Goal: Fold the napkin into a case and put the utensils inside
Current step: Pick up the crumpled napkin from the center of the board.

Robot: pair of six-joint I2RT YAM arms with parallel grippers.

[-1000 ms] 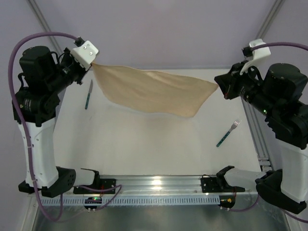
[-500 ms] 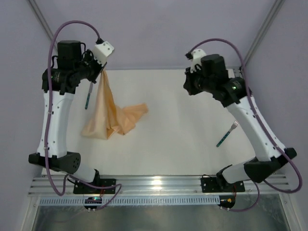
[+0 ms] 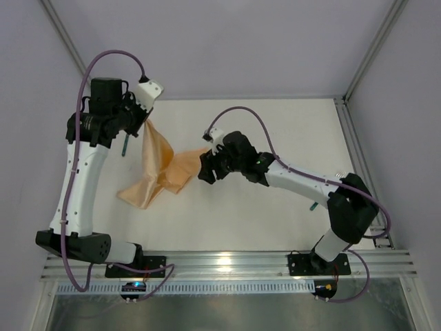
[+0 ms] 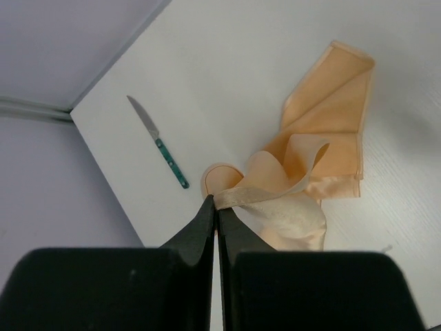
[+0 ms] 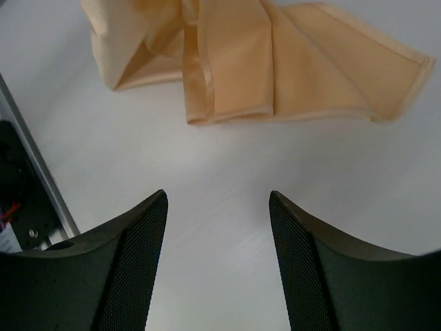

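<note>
While one corner is pinched in the raised left gripper (image 4: pixel 216 207), the napkin (image 3: pixel 160 172) lies crumpled on the left half of the table (image 3: pixel 289 124). The right gripper (image 3: pixel 204 169) is spread wide just right of it, and the knife (image 3: pixel 125 146) lies at far left.

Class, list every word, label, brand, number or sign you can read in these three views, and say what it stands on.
None: no readable text shows on the plain peach-orange cloth napkin, the teal-handled silver knife or the bare white table.

Top view high, looking down; both wrist views close, sharing napkin (image 3: pixel 165 172).
</note>
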